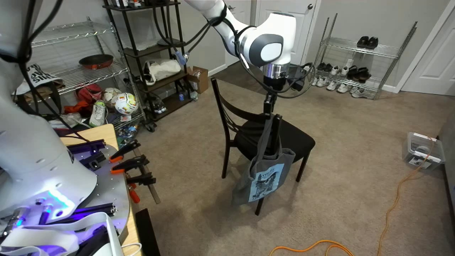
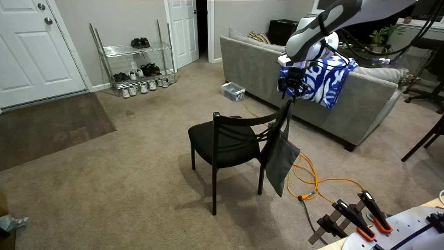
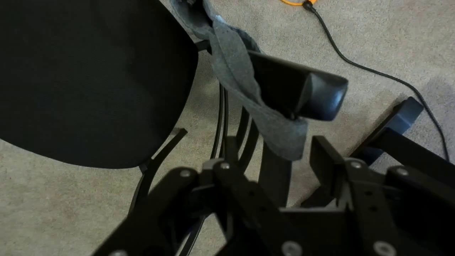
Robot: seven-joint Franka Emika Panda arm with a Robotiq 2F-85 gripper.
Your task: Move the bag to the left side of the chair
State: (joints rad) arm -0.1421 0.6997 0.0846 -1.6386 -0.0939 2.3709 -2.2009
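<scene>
The bag [image 1: 267, 180], blue-grey with a pale print, hangs by its handle from one top corner of the chair's backrest. The bag also shows in an exterior view [image 2: 282, 161] from its plain side. The black chair [image 1: 298, 138] stands upright on the carpet; its seat fills the left of the wrist view [image 3: 89, 81]. In the wrist view a grey handle loop [image 3: 238, 67] passes round the backrest post. My gripper [image 3: 275, 153] is open, its fingers apart on either side of the loop's end. In both exterior views the gripper [image 1: 269, 106] [image 2: 289, 94] points down just above that corner.
A sofa [image 2: 350, 104] with a blue-white blanket stands behind the arm. An orange cord [image 2: 315, 173] and a clear plastic box [image 1: 424, 151] lie on the floor. Clamps [image 1: 131, 163] stick out from the robot's table. A shoe rack [image 1: 362, 51] and a black shelf [image 1: 142, 53] stand by the walls.
</scene>
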